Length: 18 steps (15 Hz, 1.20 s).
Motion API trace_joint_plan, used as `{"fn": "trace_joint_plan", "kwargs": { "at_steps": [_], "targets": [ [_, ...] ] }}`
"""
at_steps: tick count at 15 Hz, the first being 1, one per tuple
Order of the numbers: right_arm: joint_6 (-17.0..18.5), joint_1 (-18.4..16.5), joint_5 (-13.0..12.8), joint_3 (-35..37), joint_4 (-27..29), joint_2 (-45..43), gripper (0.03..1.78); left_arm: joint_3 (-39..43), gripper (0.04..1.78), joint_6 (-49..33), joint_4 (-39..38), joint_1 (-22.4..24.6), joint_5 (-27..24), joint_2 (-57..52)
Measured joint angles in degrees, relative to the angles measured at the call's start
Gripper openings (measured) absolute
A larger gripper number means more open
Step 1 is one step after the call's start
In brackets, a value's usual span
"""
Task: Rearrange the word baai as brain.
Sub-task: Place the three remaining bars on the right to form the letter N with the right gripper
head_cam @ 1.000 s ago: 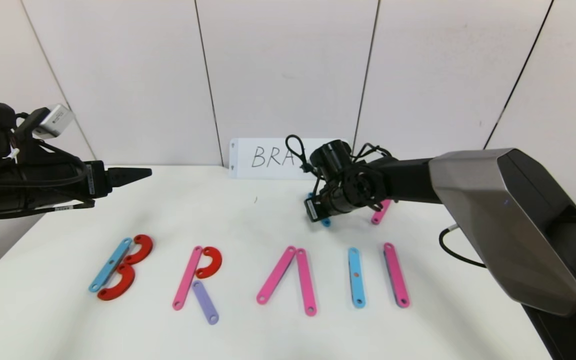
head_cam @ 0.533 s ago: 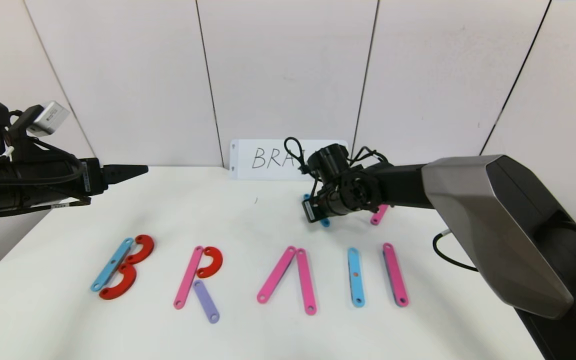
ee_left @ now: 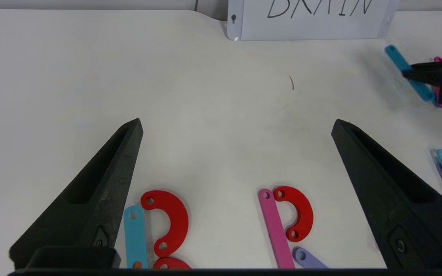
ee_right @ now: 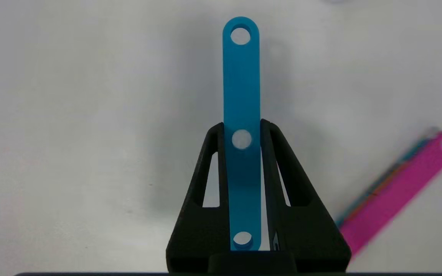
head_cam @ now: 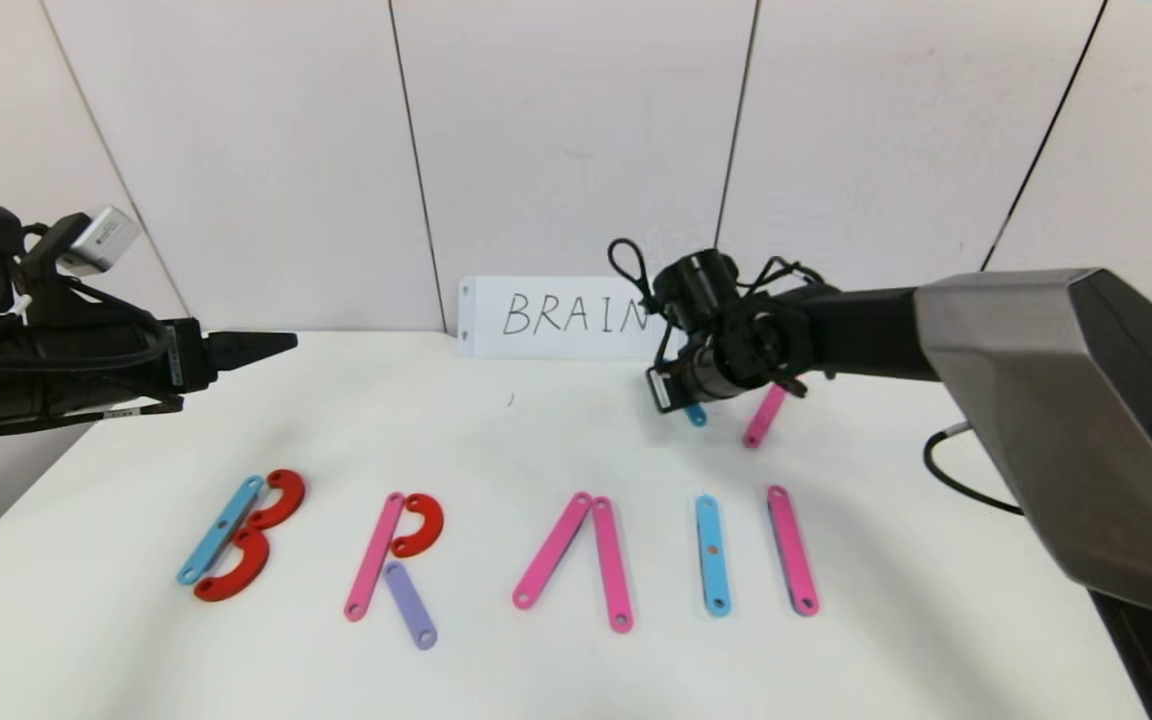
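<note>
Now your right gripper [ee_right: 242,126] is clamped on a flat blue plastic strip with three round holes [ee_right: 241,96], held above the smooth white table [head_cam: 536,440] at the far right, just beside a loose pink strip [head_cam: 765,416] and in front of the white handwritten BRAIN card [head_cam: 561,316]. Nearer you, the word of flat holed pieces [head_cam: 496,550] runs left to right: blue strip with two red C-curves, pink strip with a red curve and purple strip, two leaning pink strips, then separate blue and pink uprights. Your left gripper [ee_left: 236,126] hovers at the far left, fingers spread wide and holding nothing.
</note>
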Motion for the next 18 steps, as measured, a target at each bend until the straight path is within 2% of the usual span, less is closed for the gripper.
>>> {"fn": "trace_joint_plan", "kwargs": {
  "at_steps": [4, 10, 14, 18],
  "targets": [
    [0.2, -1.0, -1.2, 6.6, 1.7, -10.8, 0.29, 0.0, 1.73, 0.0, 0.0, 0.0, -0.7, 0.0],
    [0.8, -2.1, -2.4, 29.7, -0.6, -26.5, 0.29, 0.0, 1.73, 0.0, 0.0, 0.0, -1.1, 0.0],
    [1.5, -3.6, -1.9, 45.6, -10.9, -32.0, 0.29, 0.0, 1.73, 0.0, 0.0, 0.0, -1.1, 0.1],
    [1.6, -4.3, -0.5, 57.1, -20.3, -33.6, 0.29, 0.0, 1.73, 0.1, 0.1, 0.0, -1.1, 0.3]
  ]
}}
